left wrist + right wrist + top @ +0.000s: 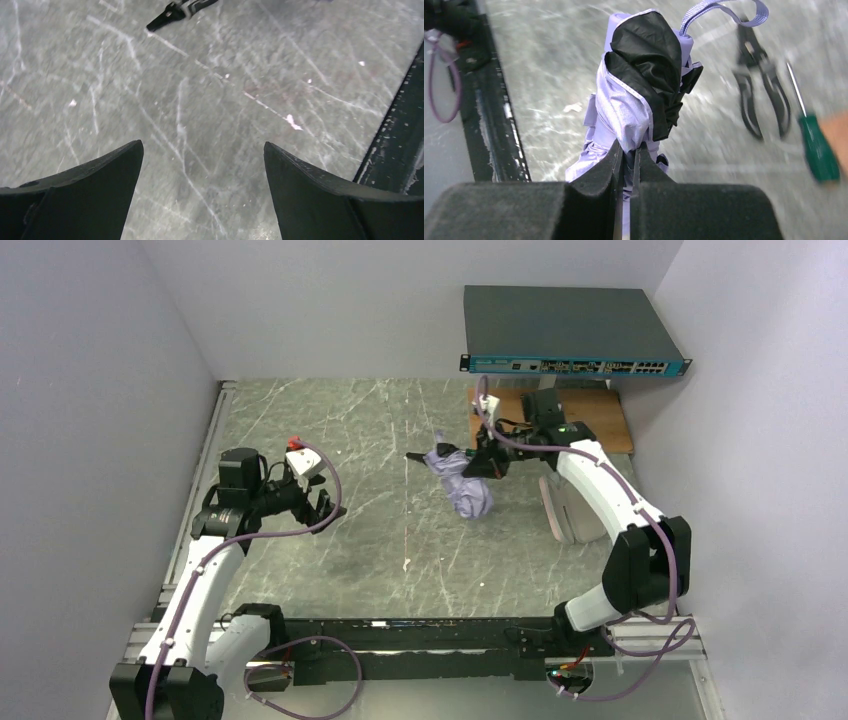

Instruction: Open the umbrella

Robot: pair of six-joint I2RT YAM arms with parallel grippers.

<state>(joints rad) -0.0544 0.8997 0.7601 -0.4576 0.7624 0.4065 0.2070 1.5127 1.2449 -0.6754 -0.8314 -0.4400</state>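
The umbrella (463, 488) is folded, a crumpled bundle of lilac fabric with black lining, at the middle right of the table. In the right wrist view the umbrella (624, 105) stands in front of the fingers, with its lilac strap (724, 7) at the top. My right gripper (490, 462) is shut on a fold of the umbrella's fabric, and its fingertips (629, 147) pinch the cloth. The shaft is hidden, but the handle's end shows by the strap. My left gripper (325, 508) is open and empty, well left of the umbrella, over bare table (203, 150).
Black pliers (754, 85) and a green-handled screwdriver (816, 145) lie just beyond the umbrella; the pliers' tip (172, 12) shows in the left wrist view. A flat pale sleeve (565, 512) lies under the right arm. A wooden board (600, 420) and a network switch (570, 330) are at the back right.
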